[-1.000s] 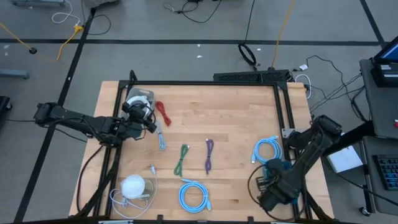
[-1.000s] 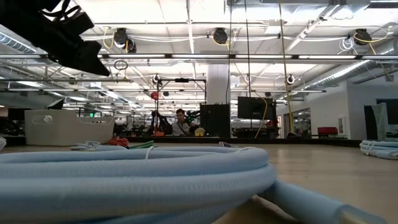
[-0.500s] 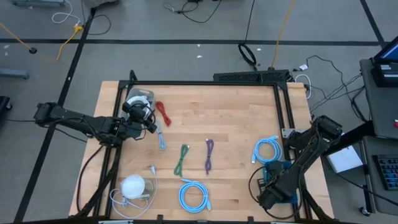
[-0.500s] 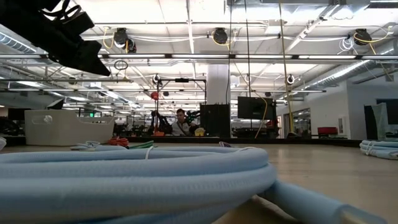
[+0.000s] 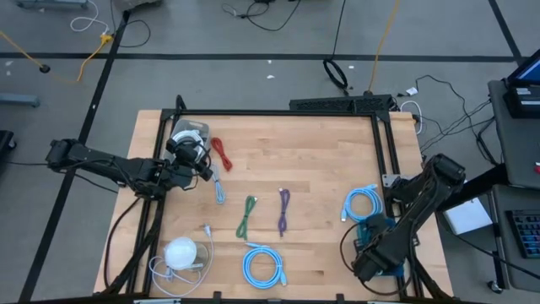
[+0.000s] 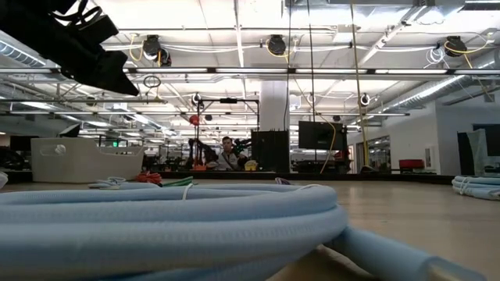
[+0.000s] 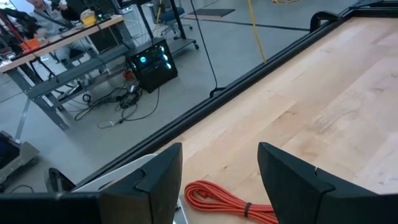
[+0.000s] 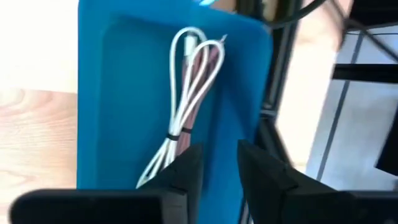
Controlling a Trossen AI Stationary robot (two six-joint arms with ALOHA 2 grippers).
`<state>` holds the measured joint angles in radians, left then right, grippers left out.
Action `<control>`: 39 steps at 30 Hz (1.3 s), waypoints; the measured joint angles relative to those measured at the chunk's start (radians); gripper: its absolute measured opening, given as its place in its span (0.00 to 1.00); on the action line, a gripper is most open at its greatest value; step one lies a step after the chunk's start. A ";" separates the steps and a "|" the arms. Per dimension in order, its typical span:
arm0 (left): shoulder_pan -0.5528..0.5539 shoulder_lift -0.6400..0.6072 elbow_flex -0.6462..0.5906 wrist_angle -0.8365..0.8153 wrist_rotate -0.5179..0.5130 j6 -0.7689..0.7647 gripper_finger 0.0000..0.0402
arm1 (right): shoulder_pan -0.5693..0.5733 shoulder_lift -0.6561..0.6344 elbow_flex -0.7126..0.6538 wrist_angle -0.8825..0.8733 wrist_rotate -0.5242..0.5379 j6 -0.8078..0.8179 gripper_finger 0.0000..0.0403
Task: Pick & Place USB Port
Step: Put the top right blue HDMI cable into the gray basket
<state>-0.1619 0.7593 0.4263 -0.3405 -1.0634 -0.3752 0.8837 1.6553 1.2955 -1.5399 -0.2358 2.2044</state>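
A white-and-pink bundled USB cable [image 8: 186, 93] lies flat in the blue tray [image 8: 112, 93] at the table's right near corner [image 5: 373, 228]. My right gripper [image 8: 221, 155] [image 5: 371, 263] hovers above the tray, fingers a little apart, touching nothing. My left gripper [image 7: 217, 162] [image 5: 204, 169] is open and waits near the table's left far side, above the red cable [image 7: 224, 199] [image 5: 221, 154].
On the wood lie a pale short cable [image 5: 219, 192], a green cable [image 5: 246, 217], a purple cable [image 5: 283, 211], two light-blue coils [image 5: 363, 203] [image 5: 263, 263], a white round object with its cord [image 5: 180, 252] and a white bin [image 5: 190, 133]. The near coil [image 6: 172, 218] fills the low view.
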 joint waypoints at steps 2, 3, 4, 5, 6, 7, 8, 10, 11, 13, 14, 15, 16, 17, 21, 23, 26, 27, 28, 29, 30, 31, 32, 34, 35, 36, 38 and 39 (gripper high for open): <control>0.000 0.000 0.000 0.000 0.008 -0.004 0.53 | -0.007 -0.011 0.022 -0.034 0.015 -0.007 0.27; 0.000 0.000 0.000 0.001 0.009 -0.015 0.53 | -0.009 -0.018 0.033 -0.035 0.045 -0.007 0.28; 0.000 0.000 0.000 0.006 0.018 -0.030 0.53 | -0.014 -0.031 0.042 -0.029 0.100 -0.005 0.29; 0.003 0.000 -0.001 0.028 0.031 -0.039 0.53 | -0.019 -0.044 0.049 -0.026 0.172 -0.001 0.30; 0.011 0.001 -0.001 0.067 0.063 -0.038 0.53 | -0.022 -0.055 0.058 -0.030 0.256 0.003 0.31; 0.023 0.011 -0.001 0.128 0.110 -0.018 0.53 | -0.027 -0.065 0.068 -0.033 0.338 0.003 0.32; 0.037 0.024 -0.001 0.200 0.179 0.019 0.53 | -0.034 -0.075 0.079 -0.031 0.422 -0.006 0.33; 0.066 0.068 -0.001 0.346 0.335 0.100 0.53 | -0.049 -0.094 0.090 -0.029 0.573 -0.043 0.33; 0.077 0.098 -0.001 0.423 0.417 0.135 0.53 | -0.059 -0.103 0.091 -0.031 0.637 -0.068 0.33; 0.098 0.169 -0.001 0.562 0.553 0.188 0.53 | -0.090 -0.119 0.087 -0.031 0.724 -0.135 0.32; 0.108 0.206 -0.001 0.624 0.613 0.201 0.53 | -0.110 -0.127 0.077 -0.029 0.746 -0.179 0.32; 0.118 0.245 -0.001 0.680 0.666 0.207 0.53 | -0.134 -0.134 0.061 -0.030 0.757 -0.218 0.31; 0.129 0.284 -0.001 0.725 0.712 0.209 0.53 | -0.160 -0.140 0.041 -0.032 0.756 -0.252 0.30; 0.139 0.322 -0.001 0.753 0.749 0.207 0.53 | -0.187 -0.146 0.016 -0.031 0.743 -0.290 0.30; 0.167 0.435 -0.001 0.783 0.802 0.189 0.53 | -0.306 -0.165 -0.126 -0.032 0.613 -0.392 0.27; 0.175 0.467 -0.001 0.780 0.801 0.190 0.53 | -0.365 -0.168 -0.201 -0.029 0.502 -0.443 0.26; 0.179 0.483 -0.001 0.777 0.801 0.201 0.53 | -0.437 -0.179 -0.300 0.010 0.335 -0.550 0.26; 0.179 0.483 -0.001 0.777 0.801 0.208 0.53 | -0.455 -0.182 -0.323 0.037 0.299 -0.585 0.26; 0.177 0.483 -0.001 0.777 0.801 0.214 0.53 | -0.468 -0.185 -0.345 0.072 0.274 -0.602 0.26; 0.173 0.483 -0.001 0.777 0.801 0.218 0.53 | -0.481 -0.188 -0.363 0.107 0.256 -0.611 0.25; 0.171 0.483 -0.001 0.776 0.801 0.223 0.53 | -0.493 -0.189 -0.377 0.147 0.256 -0.620 0.23; 0.168 0.482 -0.001 0.776 0.801 0.228 0.53 | -0.503 -0.189 -0.389 0.199 0.256 -0.629 0.21; 0.165 0.479 -0.001 0.774 0.801 0.235 0.53 | -0.515 -0.189 -0.399 0.254 0.257 -0.639 0.18; 0.158 0.476 -0.001 0.773 0.801 0.240 0.53 | -0.540 -0.188 -0.420 0.341 0.257 -0.664 0.09; 0.158 0.476 -0.001 0.772 0.801 0.241 0.53 | -0.552 -0.189 -0.432 0.375 0.257 -0.681 0.04; 0.157 0.475 -0.001 0.767 0.801 0.243 0.53 | -0.562 -0.189 -0.444 0.409 0.258 -0.694 0.02; 0.153 0.463 -0.001 0.758 0.798 0.245 0.53 | -0.580 -0.188 -0.467 0.452 0.256 -0.700 0.01; 0.149 0.461 -0.001 0.763 0.793 0.249 0.53 | -0.586 -0.187 -0.480 0.463 0.254 -0.707 0.01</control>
<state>-0.0125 1.2204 0.4258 0.4230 -0.2706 -0.1265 0.2982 1.4679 0.8152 -1.0772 0.0184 1.4972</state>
